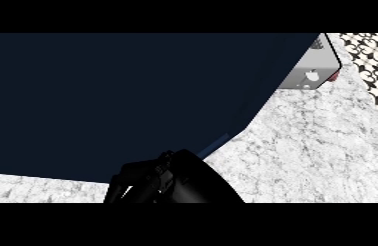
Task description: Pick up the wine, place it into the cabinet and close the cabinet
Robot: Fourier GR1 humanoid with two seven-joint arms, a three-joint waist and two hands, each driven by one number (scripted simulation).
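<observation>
1. Dark navy cabinet panel [133, 100]: fills most of the view; judged to be the open door. Contents hidden.
2. Speckled counter [310, 150]: shows to the right and along the lower left.
3. Black hand [173, 182]: 1 in view, at the lower edge, judged the right by its slant. It sits at the panel's lower corner; whether the fingers are clenched or released cannot be told.
4. Grey box [314, 65]: upper right, well apart.
5. Wine: not visible, so its direction and axis are unknown.

A white, speckled table [310, 150] fills the near right. On its far right side sits a grey box [314, 72] with a small red bit [334, 76] at its right edge. A black-and-white patterned floor [362, 50] is behind it.
</observation>
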